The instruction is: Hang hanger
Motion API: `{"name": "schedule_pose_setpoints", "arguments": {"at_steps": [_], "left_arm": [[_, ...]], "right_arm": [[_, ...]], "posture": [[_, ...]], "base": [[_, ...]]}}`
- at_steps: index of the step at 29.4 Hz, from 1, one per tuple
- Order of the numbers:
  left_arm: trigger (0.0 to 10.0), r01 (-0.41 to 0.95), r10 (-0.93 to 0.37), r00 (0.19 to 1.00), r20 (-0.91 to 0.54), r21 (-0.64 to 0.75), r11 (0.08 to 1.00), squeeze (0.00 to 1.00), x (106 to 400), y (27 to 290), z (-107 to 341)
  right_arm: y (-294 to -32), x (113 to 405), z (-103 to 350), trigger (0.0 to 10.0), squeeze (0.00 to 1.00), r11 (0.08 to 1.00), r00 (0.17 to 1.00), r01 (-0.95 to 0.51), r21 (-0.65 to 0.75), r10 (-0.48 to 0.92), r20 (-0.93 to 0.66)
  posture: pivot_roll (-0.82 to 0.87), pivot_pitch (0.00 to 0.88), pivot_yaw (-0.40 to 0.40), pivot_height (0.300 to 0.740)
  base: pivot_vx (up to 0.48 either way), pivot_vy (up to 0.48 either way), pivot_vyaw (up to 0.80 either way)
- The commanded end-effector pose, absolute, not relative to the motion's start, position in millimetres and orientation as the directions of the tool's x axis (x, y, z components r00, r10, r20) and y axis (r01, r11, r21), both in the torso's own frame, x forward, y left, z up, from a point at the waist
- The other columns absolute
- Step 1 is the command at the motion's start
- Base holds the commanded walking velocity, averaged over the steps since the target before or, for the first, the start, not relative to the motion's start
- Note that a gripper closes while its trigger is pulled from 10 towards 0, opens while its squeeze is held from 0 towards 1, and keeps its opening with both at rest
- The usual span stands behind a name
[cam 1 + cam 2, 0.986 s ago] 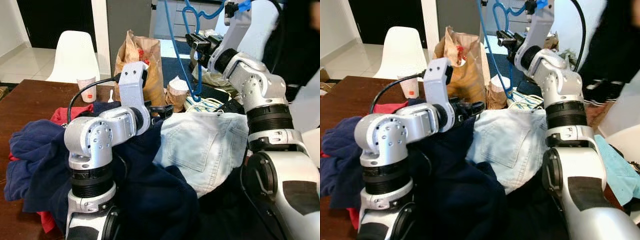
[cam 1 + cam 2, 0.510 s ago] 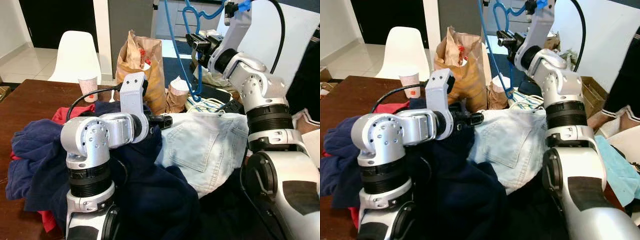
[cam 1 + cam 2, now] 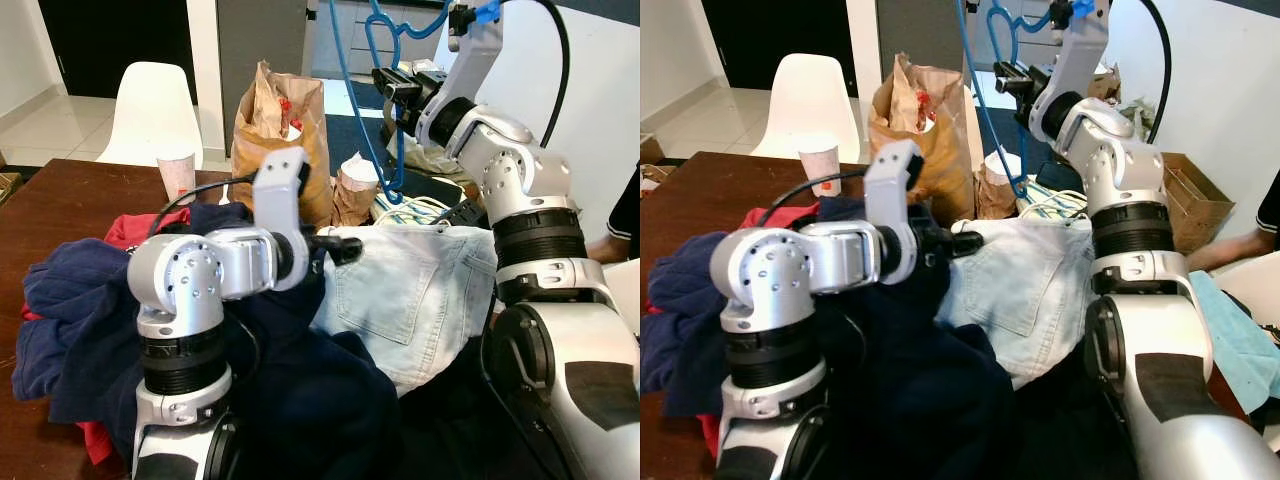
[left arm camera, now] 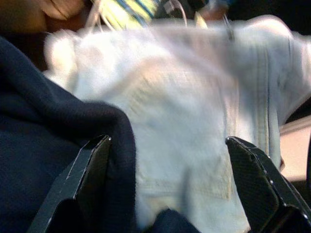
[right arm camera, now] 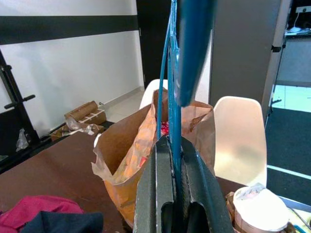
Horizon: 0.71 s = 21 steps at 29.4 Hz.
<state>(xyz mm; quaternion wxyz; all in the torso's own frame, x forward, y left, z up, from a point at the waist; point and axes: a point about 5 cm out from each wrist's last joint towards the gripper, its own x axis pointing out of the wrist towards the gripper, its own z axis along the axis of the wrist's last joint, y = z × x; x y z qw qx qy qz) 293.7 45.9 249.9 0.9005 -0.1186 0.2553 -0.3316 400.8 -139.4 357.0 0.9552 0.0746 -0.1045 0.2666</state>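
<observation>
Clamped tight, my right gripper (image 5: pixel 176 160) has its two black fingers pressed onto the thin wire of a blue hanger (image 3: pixel 383 40), held high above the brown table (image 3: pixel 60 205). My left gripper (image 4: pixel 170 184) is spread wide with nothing between its fingers (image 4: pixel 90 167), hovering low over the clothes on that table, one finger against a dark navy garment (image 3: pixel 300 390) and the other over pale blue jeans (image 3: pixel 410 290).

The hanger rises from my right fingers, its hook upward, well above and beyond the jeans. I count one hanger, one pair of jeans, one navy garment, one red cloth (image 3: pixel 135 228) under it, one crumpled brown paper bag (image 3: pixel 275 115) standing on the table, one paper cup (image 3: pixel 176 172) beside the bag, and two white chairs (image 3: pixel 150 110) behind the table.

The floor beyond is pale tile, the wall white.
</observation>
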Motion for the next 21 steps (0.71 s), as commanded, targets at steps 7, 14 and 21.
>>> {"name": "schedule_pose_setpoints", "arguments": {"at_steps": [7,14,21], "left_arm": [[10.0,0.587,-0.700,0.501,-0.508,-0.394,0.707,0.00,275,25,216],[10.0,0.539,-0.604,0.576,-0.551,-0.300,0.787,0.00,283,43,216],[10.0,0.462,-0.465,0.679,-0.568,-0.161,0.872,0.00,292,70,223]], "right_arm": [[-143,401,362,10.0,0.00,0.854,0.841,-0.513,0.090,0.478,0.255],[-144,401,362,10.0,0.00,0.857,0.844,-0.508,0.092,0.473,0.254],[-146,401,362,10.0,0.00,0.860,0.847,-0.502,0.094,0.467,0.253]], "posture": [[0.01,0.000,-0.068,0.740],[0.01,0.000,-0.068,0.740],[0.01,0.000,-0.069,0.740]], "base": [[0.000,0.000,0.00],[0.000,0.000,0.00],[0.000,0.000,0.00]]}}
